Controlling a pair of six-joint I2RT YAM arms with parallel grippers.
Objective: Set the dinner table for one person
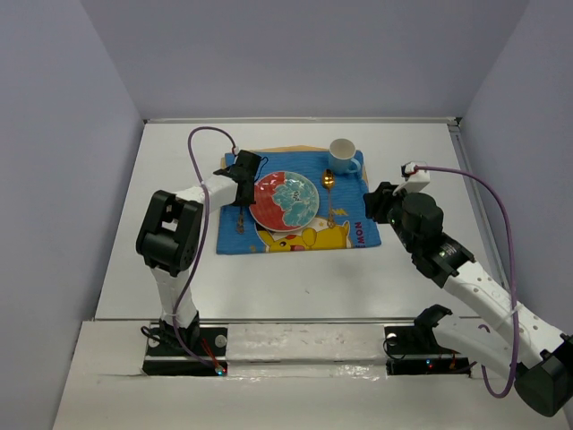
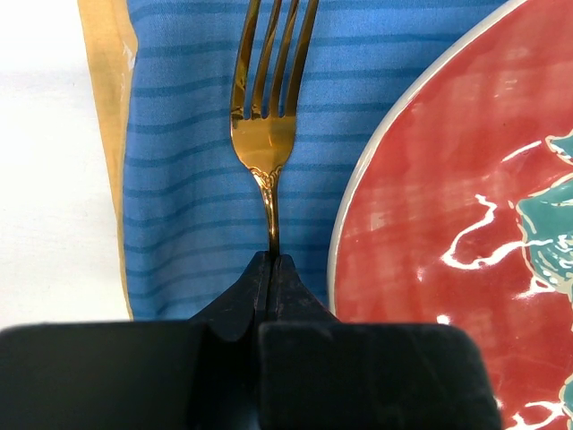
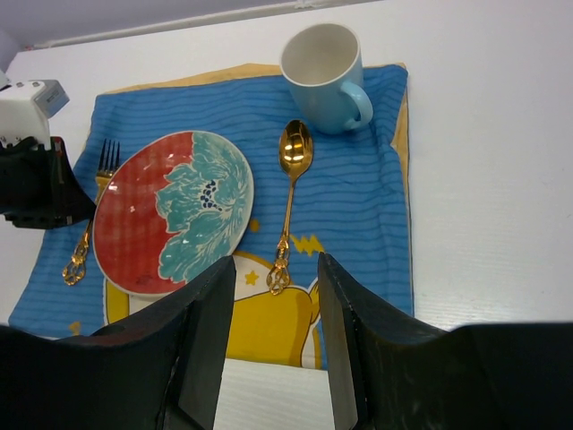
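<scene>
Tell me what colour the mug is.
The mug is light blue outside and pale inside; the right wrist view shows it best.

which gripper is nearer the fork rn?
Left. The left gripper is shut on the fork handle, just left of the plate. The right gripper hangs open across the plate and spoon from it, touching nothing.

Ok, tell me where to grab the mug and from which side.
Probably the rim: the mug stands upright, mouth open, so come straight down with the right hand, one finger inside the wall. Pick the far side, since the handle sticks out to the right and the spoon lies close in front.
</scene>
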